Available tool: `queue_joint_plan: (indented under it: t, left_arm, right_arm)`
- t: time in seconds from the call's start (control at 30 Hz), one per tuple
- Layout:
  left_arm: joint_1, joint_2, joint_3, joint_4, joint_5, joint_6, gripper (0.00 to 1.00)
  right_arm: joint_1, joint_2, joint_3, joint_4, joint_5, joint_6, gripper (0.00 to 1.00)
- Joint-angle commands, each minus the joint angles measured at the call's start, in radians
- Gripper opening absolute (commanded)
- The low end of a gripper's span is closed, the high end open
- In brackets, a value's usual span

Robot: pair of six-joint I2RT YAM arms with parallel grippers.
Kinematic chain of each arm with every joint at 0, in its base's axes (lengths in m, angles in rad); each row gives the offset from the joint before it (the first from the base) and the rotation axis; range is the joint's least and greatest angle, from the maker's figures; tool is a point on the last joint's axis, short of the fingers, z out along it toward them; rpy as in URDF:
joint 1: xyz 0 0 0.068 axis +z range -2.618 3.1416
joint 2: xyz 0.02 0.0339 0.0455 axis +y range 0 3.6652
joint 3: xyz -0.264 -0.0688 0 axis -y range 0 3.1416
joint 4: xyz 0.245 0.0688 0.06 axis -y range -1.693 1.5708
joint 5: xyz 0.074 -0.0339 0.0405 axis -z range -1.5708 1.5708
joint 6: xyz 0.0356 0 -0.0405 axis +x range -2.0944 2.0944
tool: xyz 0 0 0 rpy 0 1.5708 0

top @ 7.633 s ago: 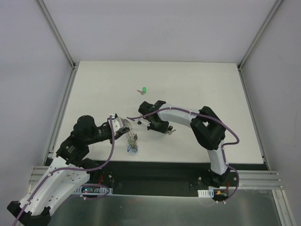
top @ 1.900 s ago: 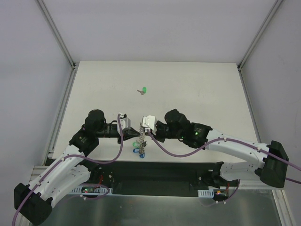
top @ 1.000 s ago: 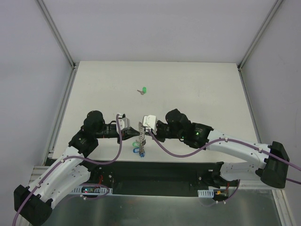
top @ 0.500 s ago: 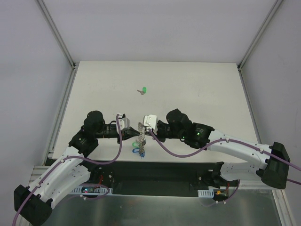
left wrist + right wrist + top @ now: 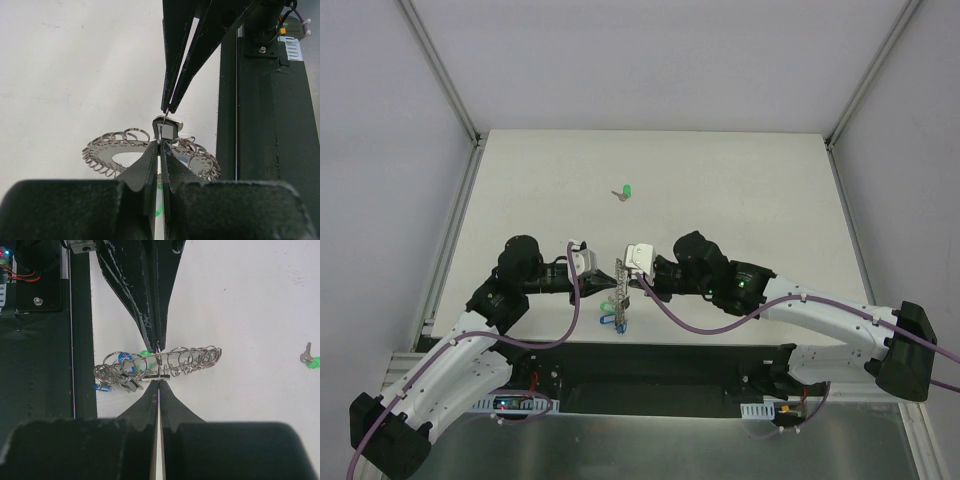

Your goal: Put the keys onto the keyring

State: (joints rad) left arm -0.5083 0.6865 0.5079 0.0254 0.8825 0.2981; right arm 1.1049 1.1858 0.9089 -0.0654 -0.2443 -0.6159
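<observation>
White table [image 5: 740, 200]: keyring [image 5: 619, 275] edge-up over its near edge, left pincer [image 5: 160, 145] and right pincer [image 5: 159, 384] both clamped on it, green key [image 5: 625, 191] loose toward the far side; probably light, stiff, slippery, so grip the flat rim, not the springy loops.

Right arm [image 5: 820, 310] no longer folded over mid-table; now reaches in from the right, right gripper [image 5: 159, 384] tip-to-tip with left gripper [image 5: 160, 146] at the keyring [image 5: 620, 270]. Keyring shifted slightly right; left arm [image 5: 470, 350] swung inward with it.
</observation>
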Motion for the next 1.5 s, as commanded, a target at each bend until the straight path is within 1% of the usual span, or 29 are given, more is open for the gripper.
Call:
queue_joint_plan:
  t: [0.0,0.93,1.03,1.3,1.47]
  left_arm:
    - [0.010,-0.015,0.007,0.076,0.041,-0.010,0.00]
    - [0.011,0.008,0.012,0.084,0.095,-0.014,0.00]
    - [0.011,0.008,0.012,0.084,0.089,-0.017,0.00]
    - [0.011,-0.016,0.004,0.084,0.019,-0.016,0.00]
    - [0.014,-0.019,0.003,0.087,0.009,-0.019,0.00]
  right_arm:
    - [0.004,0.000,0.024,0.012,-0.015,0.016,0.01]
    - [0.004,0.015,0.031,0.026,-0.010,0.031,0.01]
    - [0.004,0.008,0.030,0.024,-0.012,0.031,0.01]
    - [0.004,-0.011,0.022,0.009,-0.003,0.025,0.01]
    - [0.004,-0.012,0.024,0.004,0.022,0.028,0.01]
